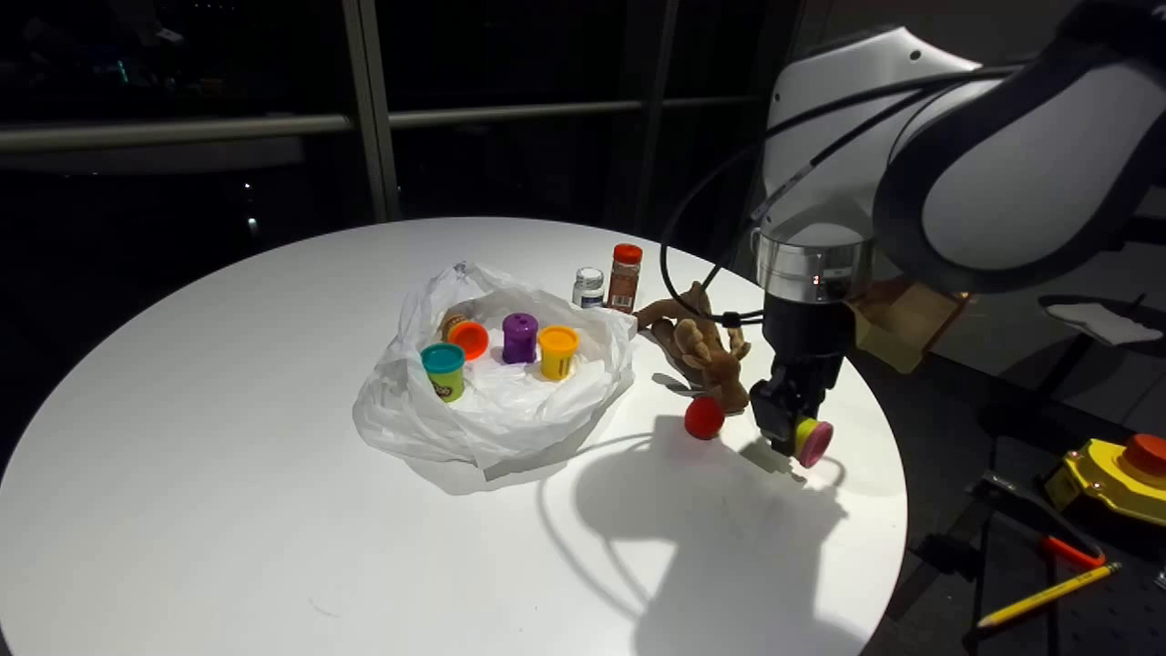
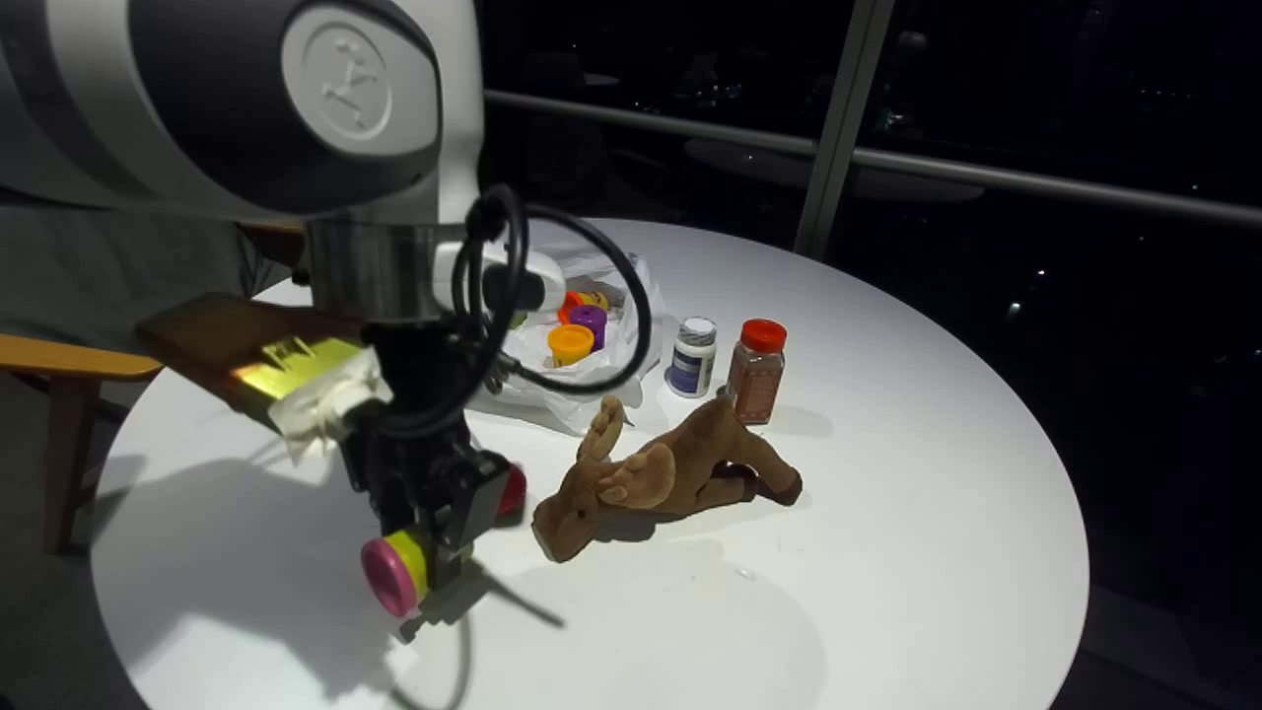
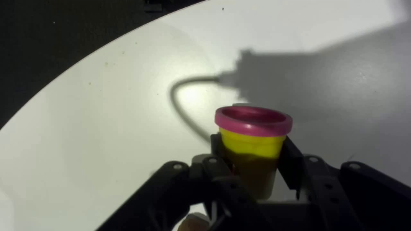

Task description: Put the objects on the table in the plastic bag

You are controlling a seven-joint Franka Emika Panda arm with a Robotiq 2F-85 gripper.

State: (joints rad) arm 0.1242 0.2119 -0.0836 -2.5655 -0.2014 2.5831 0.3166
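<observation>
- Claw (image 3: pixel 252 152) clamps a pink-lidded yellow tub (image 3: pixel 253 141).
- Four containers (image 1: pixel 520 339) sit in the plastic bag (image 1: pixel 487 433) on the counter (image 1: pixel 228 456).
- Plush moose (image 2: pixel 680 468) lies near two bottles (image 2: pixel 757 385).

Beside the crinkled white plastic bag (image 1: pixel 496 428), the brown antlered toy (image 2: pixel 690 459) looks plush; the round white surface (image 1: pixel 273 437), smooth.
</observation>
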